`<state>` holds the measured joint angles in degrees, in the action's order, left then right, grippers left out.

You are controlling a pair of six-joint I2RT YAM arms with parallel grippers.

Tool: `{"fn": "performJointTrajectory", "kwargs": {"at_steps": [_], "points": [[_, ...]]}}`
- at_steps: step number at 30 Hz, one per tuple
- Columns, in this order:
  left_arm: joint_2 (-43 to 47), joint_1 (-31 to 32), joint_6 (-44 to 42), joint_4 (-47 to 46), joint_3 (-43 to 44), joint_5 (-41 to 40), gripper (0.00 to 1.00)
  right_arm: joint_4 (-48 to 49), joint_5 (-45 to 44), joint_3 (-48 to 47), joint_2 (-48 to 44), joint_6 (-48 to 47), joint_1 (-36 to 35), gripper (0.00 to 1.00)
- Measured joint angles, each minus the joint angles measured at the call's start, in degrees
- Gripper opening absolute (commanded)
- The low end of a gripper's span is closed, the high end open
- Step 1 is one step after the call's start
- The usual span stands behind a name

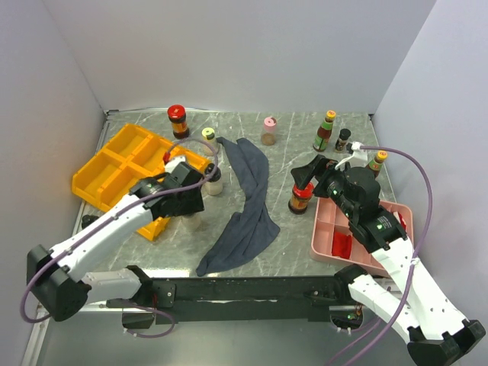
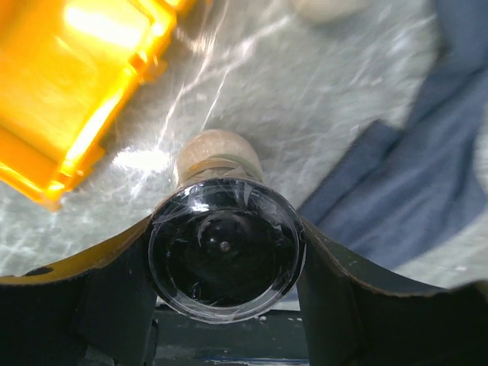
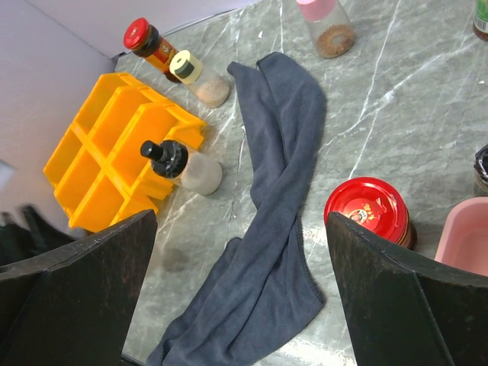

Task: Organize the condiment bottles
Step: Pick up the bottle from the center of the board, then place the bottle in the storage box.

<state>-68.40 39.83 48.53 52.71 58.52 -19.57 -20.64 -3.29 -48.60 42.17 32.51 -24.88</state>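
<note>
Marbled grey-green tabletop, walled in by pale panels, carries a yellow tray at the left, a grey-blue cloth down the middle and a pink tray at the right. The coming move turns on the left gripper. Its 2 fingers stand about half closed, 1 on each side of the cap of a black-capped bottle. Both appear to press against the cap, so I judge the bottle gripped. It sits squarely between the jaws, not off to either side. Its long axis runs away from the wrist camera, cap nearest the lens and pale body toward the table. That puts it cap-up along the fingers, roughly upright with a slight lean. Whether its base touches the marble is hidden by the cap, and in the top view the wrist hides the bottle only in part. From the jaws the yellow tray lies close by to the left and the cloth to the right, so the likely carry is a short sideways one into a compartment, keeping that axis vertical. The right gripper is spread wide and holds nothing. A red-lidded jar stands upright just beside the finger on the right of its wrist view, outside the gap. The left arm is the nearer one to the yellow tray, the right arm to that jar.
</note>
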Motion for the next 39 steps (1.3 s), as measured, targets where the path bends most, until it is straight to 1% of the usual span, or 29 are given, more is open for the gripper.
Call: {"fn": "performJointTrajectory", "kwargs": {"at_steps": [4, 8, 11, 14, 17, 19, 22, 23, 26, 29, 32, 36, 39], "points": [[2.3, 0.0, -1.2, 2.9, 6.2, -2.6, 0.01, 0.0, 0.0, 0.0, 0.0, -0.4, 0.0, 1.0], [4.1, 0.0, -2.7, 2.9, 11.7, -6.8, 0.01, -0.1, 0.1, 0.0, 0.0, -0.4, 0.0, 1.0], [3.0, 0.0, -3.6, 2.5, 14.8, -10.6, 0.01, -0.2, 0.1, 0.0, -0.2, -0.5, 0.0, 1.0], [-0.8, -1.4, -5.2, 1.9, 18.4, -14.2, 0.01, -0.4, 0.0, 0.0, -0.5, -0.8, 0.0, 1.0], [-6.4, -6.8, -7.4, -0.7, 23.0, -16.0, 0.01, -0.4, 0.8, 0.0, -0.7, -1.5, 0.0, 1.0], [-9.3, -12.3, -8.9, -3.2, 25.3, -14.4, 0.01, -0.4, 1.4, 0.0, -0.7, -1.8, 0.0, 1.0], [-14.4, -23.3, -10.6, -7.2, 30.0, -10.6, 0.01, -0.4, 2.1, 0.0, -0.7, -2.1, 0.0, 1.0], [-16.0, -25.9, -10.9, -7.9, 31.5, -9.9, 0.01, -0.4, 2.3, 0.0, -0.7, -2.1, 0.0, 1.0], [-23.5, -33.5, -11.9, -8.8, 39.6, -6.5, 0.01, -0.4, 2.6, 0.0, -0.7, -2.2, 0.0, 1.0], [-31.0, -38.4, -11.9, -9.6, 47.2, -2.2, 0.01, -0.3, 3.1, 0.0, -0.7, -2.1, 0.0, 1.0], [-37.9, -42.4, -11.9, -10.4, 53.0, 1.4, 0.01, 0.1, 3.8, 0.0, -0.7, -2.1, 0.0, 1.0], [-43.8, -46.2, -11.9, -11.3, 56.2, 4.6, 0.01, 0.1, 4.4, 0.0, -0.6, -2.1, 0.0, 1.0], [-46.2, -48.1, -12.1, -11.6, 56.5, 5.2, 0.01, 0.3, 4.4, 0.0, -0.2, -2.1, 0.0, 1.0]]}}
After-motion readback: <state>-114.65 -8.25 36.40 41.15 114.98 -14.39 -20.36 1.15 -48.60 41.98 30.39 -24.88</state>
